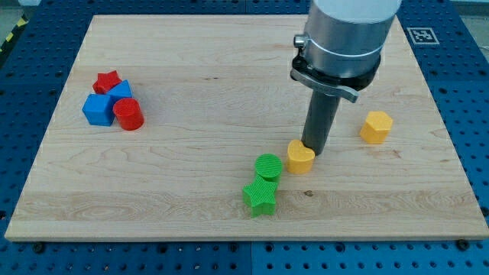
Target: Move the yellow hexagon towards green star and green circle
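The yellow hexagon (376, 126) lies near the board's right side. The green circle (268, 166) sits low in the middle, with the green star (260, 197) touching it just below and to the left. A yellow heart (300, 156) lies right of the green circle, close to it. My tip (315, 148) rests on the board at the heart's upper right edge, touching or nearly touching it. The tip is about 80 pixels left of the hexagon and slightly below it.
At the view's left a cluster holds a red star (108, 80), a blue block (121, 92), a blue cube (98, 110) and a red cylinder (128, 114). The wooden board (229, 61) lies on a blue perforated table.
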Motion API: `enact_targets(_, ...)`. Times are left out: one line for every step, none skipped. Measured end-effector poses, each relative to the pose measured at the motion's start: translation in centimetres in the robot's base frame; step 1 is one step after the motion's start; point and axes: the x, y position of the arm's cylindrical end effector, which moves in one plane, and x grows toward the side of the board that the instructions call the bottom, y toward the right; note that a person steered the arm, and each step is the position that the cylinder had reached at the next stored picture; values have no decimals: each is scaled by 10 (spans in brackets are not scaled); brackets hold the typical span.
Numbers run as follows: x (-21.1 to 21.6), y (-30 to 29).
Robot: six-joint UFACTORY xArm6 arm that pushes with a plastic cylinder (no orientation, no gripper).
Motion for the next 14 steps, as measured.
enact_targets(0, -7)
enact_targets(-27, -8)
enact_targets(-78, 6)
enact_targets(-85, 83)
enact_targets(-84, 162)
enact_targets(-62, 173)
enact_targets(-43, 168)
enact_targets(-43, 154)
enact_targets(-49, 143)
enact_targets(-49, 128)
enact_targets(-49, 114)
enact_targets(-49, 96)
enact_targets(-49, 86)
enact_targets(-45, 81)
